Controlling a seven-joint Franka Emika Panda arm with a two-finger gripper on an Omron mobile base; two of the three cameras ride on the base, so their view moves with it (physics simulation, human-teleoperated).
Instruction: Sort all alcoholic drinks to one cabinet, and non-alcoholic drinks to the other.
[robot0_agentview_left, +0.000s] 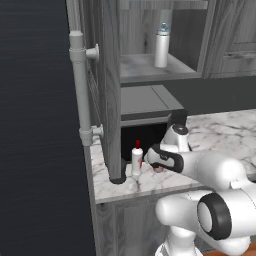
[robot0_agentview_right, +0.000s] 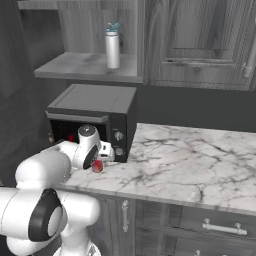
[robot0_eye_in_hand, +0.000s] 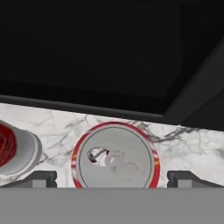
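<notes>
A red soda can (robot0_eye_in_hand: 116, 159), a non-alcoholic drink, stands on the marble counter in front of the microwave, seen from straight above in the hand view. My gripper (robot0_eye_in_hand: 113, 177) hangs open over it, one fingertip (robot0_eye_in_hand: 43, 177) on each side and clear of its rim. In the base views the can (robot0_agentview_right: 97, 167) peeks out under the hand (robot0_agentview_left: 159, 161). Just left of the can stands an alcoholic drink, a small white bottle with a red cap (robot0_agentview_left: 136, 157) (robot0_eye_in_hand: 15, 148). A pale-grey bottle with a blue cap (robot0_agentview_left: 161, 45) (robot0_agentview_right: 112, 46) stands upright on the open cabinet's shelf (robot0_agentview_right: 75, 67).
The black microwave (robot0_agentview_right: 95, 112) sits right behind the can, its dark front close to the hand. An open cabinet door with a long grey handle (robot0_agentview_left: 80, 85) hangs at the left. Closed cabinet doors (robot0_agentview_right: 200, 40) are at the upper right. The marble counter (robot0_agentview_right: 200, 160) stretches right.
</notes>
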